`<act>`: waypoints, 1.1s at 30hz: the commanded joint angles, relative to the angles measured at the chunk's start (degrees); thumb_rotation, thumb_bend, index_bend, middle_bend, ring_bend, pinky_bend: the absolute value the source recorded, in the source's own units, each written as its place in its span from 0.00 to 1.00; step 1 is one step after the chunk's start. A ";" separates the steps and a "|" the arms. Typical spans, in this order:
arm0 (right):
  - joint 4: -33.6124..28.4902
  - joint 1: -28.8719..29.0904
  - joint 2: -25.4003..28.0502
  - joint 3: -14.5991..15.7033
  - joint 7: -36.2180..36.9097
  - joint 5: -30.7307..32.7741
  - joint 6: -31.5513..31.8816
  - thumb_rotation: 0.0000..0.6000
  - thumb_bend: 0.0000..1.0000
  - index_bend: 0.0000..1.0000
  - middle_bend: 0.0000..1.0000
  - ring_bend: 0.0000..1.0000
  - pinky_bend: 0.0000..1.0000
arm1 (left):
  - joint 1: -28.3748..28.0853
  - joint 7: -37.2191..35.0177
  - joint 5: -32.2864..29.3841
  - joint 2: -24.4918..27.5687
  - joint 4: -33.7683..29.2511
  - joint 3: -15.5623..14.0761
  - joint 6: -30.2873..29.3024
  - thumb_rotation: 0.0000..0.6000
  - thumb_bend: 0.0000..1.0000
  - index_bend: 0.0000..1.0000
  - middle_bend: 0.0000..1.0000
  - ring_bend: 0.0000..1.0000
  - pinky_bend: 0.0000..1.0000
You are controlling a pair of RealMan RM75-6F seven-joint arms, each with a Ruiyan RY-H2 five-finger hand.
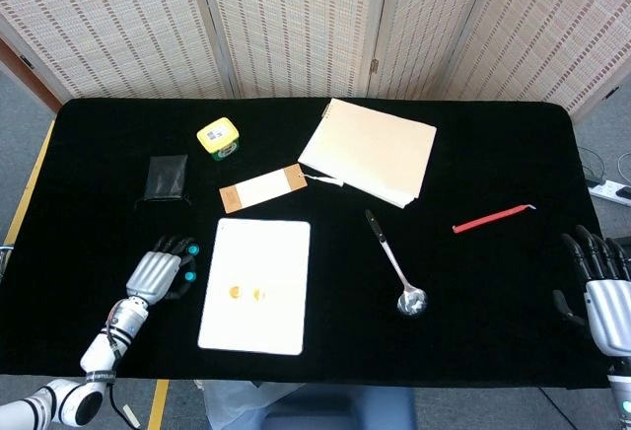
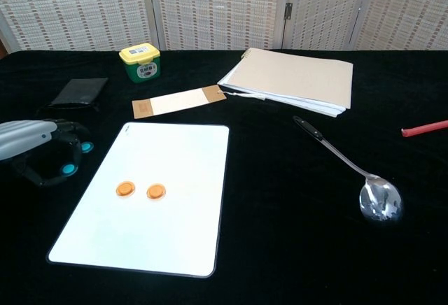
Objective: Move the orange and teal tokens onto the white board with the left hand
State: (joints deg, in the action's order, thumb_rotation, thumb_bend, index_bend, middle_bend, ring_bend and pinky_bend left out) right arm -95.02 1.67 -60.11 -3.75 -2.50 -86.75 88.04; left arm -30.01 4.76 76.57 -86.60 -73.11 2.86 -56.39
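Two orange tokens (image 2: 125, 189) (image 2: 156, 192) lie side by side on the white board (image 2: 175, 158); the head view shows them as one orange pair (image 1: 245, 293). My left hand (image 2: 28, 144) (image 1: 156, 275) hovers just left of the board with its fingers curled. Thumb and a finger meet in a loop on one teal token (image 2: 68, 170) (image 1: 189, 277). The second teal token (image 2: 86, 147) (image 1: 193, 250) sits at the fingertips too. My right hand (image 1: 603, 292) hovers near the table's right front edge, fingers spread and holding nothing.
Behind the board lie a tan card (image 2: 178, 101), a yellow-lidded green jar (image 2: 141, 62), a black pouch (image 2: 80, 91) and a paper pad (image 2: 294, 77). A spoon (image 2: 350, 168) and a red stick (image 2: 423, 129) lie to the right.
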 commanded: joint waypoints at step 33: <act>1.41 -0.79 -0.07 -0.29 1.90 0.67 0.53 1.00 0.43 0.00 0.00 0.00 0.00 | -6.53 4.51 -7.75 -0.59 -3.48 5.46 4.42 1.00 0.41 0.36 0.13 0.00 0.00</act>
State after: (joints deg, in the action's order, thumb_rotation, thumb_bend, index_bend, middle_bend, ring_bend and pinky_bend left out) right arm -93.60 0.87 -60.18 -4.04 -0.61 -86.08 88.56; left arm -37.07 9.91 69.34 -87.63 -77.53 8.09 -51.61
